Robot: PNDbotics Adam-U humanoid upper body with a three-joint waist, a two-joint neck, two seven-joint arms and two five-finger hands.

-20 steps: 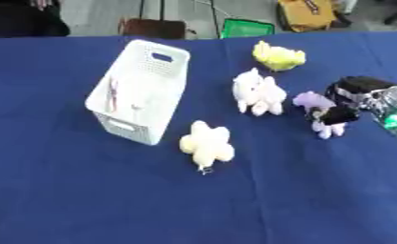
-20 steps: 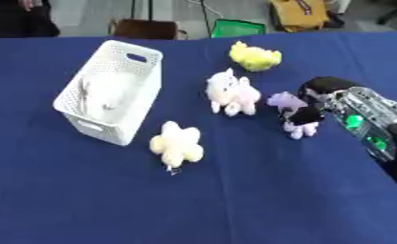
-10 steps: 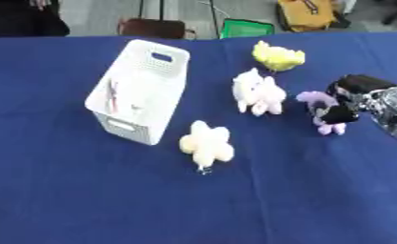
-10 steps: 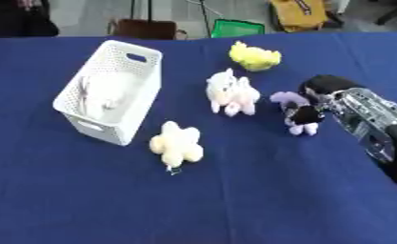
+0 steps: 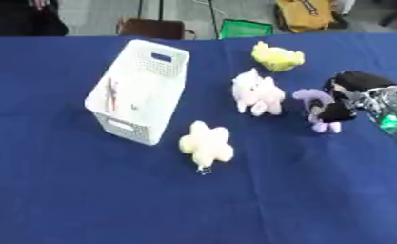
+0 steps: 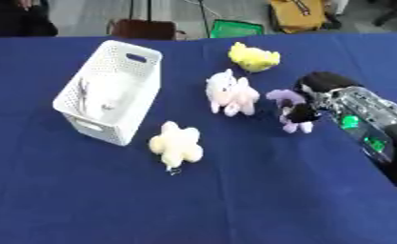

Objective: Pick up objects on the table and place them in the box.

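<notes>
while you scan from the left, you meet one white box (image 6: 110, 93), one cream flower plush (image 6: 175, 145), one pink plush (image 6: 231, 94), one yellow plush (image 6: 253, 57), then one purple plush (image 6: 291, 110). your right hand (image 6: 316, 90) touches the purple plush's right side; whether it's gripping, you can't tell.
</notes>
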